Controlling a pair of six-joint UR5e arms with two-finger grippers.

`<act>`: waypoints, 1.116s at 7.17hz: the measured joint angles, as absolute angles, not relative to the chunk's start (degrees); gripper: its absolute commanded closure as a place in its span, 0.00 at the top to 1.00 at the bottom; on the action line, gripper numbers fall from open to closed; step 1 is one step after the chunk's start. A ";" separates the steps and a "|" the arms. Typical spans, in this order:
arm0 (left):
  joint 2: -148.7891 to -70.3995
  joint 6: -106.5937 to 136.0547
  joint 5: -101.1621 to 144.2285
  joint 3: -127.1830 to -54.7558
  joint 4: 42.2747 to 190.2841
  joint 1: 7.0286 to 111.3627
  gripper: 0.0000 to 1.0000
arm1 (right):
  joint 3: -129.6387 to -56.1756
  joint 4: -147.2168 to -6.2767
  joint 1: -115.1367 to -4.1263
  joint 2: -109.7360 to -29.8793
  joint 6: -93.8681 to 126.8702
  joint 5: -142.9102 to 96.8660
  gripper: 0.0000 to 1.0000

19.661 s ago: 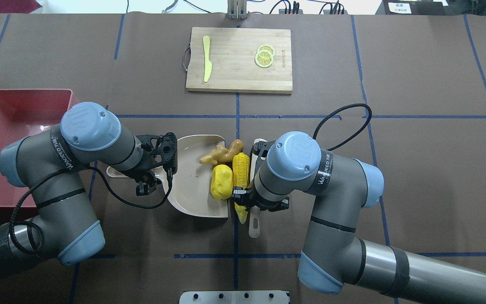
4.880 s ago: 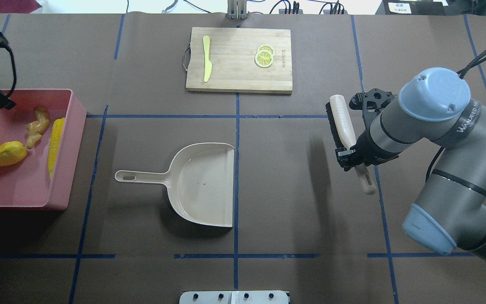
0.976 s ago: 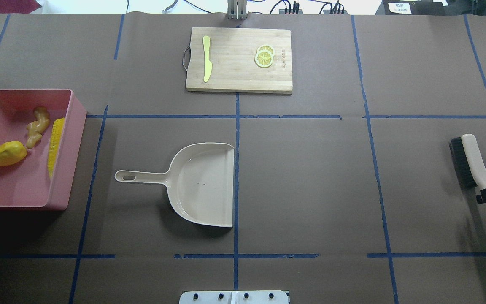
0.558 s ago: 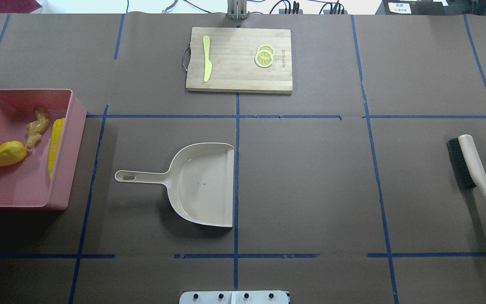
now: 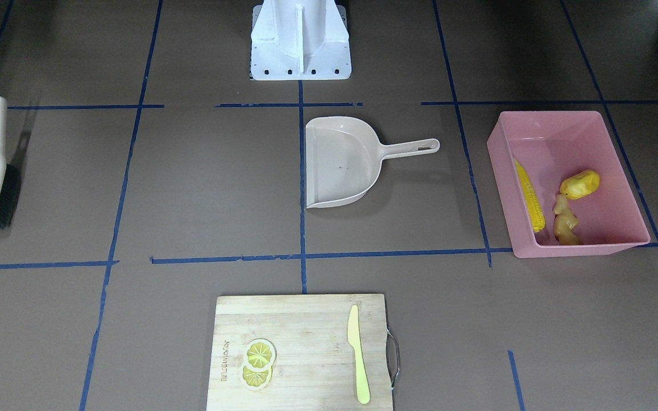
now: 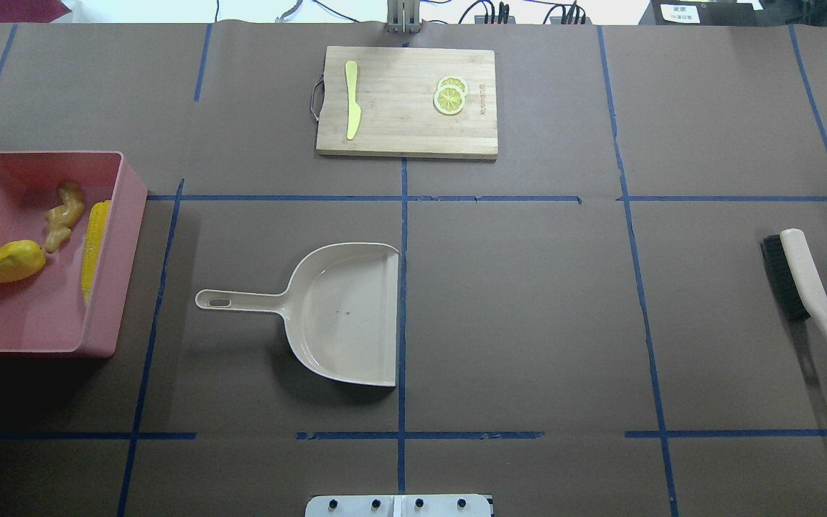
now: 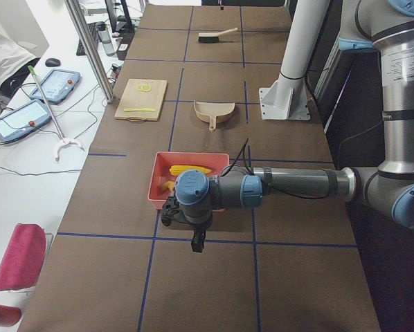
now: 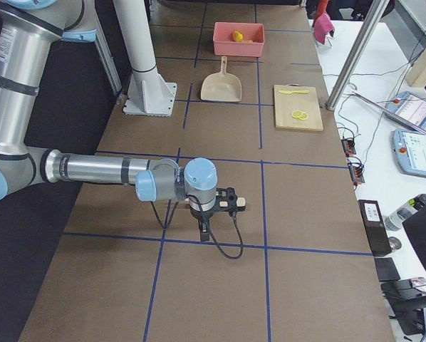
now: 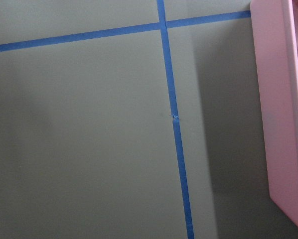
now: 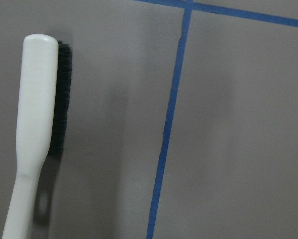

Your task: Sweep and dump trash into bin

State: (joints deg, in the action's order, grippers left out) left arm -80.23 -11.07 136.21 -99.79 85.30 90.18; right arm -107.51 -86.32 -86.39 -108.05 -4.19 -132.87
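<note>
- table [image 6: 528,323]: one, brown cover, marked into squares with blue tape lines.
- left gripper [image 7: 168,211]: seen only from the table's end, low over the table just beside the bin's outer left wall; cannot tell how wide the jaws stand, but it has hold of nothing.
- right gripper [image 8: 229,202]: seen only from the other end, low and close to the brush; opening cannot be told either, but it is holding nothing.
- bin [image 6: 47,153]: one pink tub, left edge of the table, upright, no label.
- trash, three pieces, all inside the bin: corn cob [image 6: 95,244] along the right wall, ginger root [image 6: 63,214] beside it, potato-like piece [image 6: 11,261] further left.
- cutting board [image 6: 399,108]: one, far centre; a burnt-in mark at its right end, too small to read.
- dustpan [image 6: 342,316]: one, beige, centre, handle pointing left, nothing in it.
- brush [image 6: 805,276]: one, right edge, lying flat on the table.
- knife [image 6: 352,100]: one, pale yellow, left on the board.
- lemon slices [image 6: 449,95]: two, overlapping, right on the board.
</note>
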 measured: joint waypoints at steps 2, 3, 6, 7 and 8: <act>-80.04 -11.07 136.36 -99.69 85.43 90.12 1.00 | -108.02 -92.75 -89.84 -105.58 -8.87 -132.24 1.00; -80.05 -11.07 136.41 -99.71 85.45 90.11 1.00 | -108.07 -93.53 -90.17 -105.27 -9.22 -132.47 1.00; -80.10 -11.07 136.43 -100.08 85.51 90.03 1.00 | -108.03 -93.81 -90.30 -105.53 -8.90 -132.60 1.00; -80.11 -11.07 136.43 -100.31 85.52 90.02 1.00 | -107.95 -93.67 -90.29 -105.70 -8.78 -132.66 1.00; -80.10 -11.07 136.43 -100.44 85.50 90.00 1.00 | -107.92 -93.58 -90.28 -105.77 -8.67 -132.71 1.00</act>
State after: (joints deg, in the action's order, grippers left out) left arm -80.10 -11.07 136.43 -100.44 85.50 90.00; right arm -107.92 -93.58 -90.28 -105.77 -8.67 -132.71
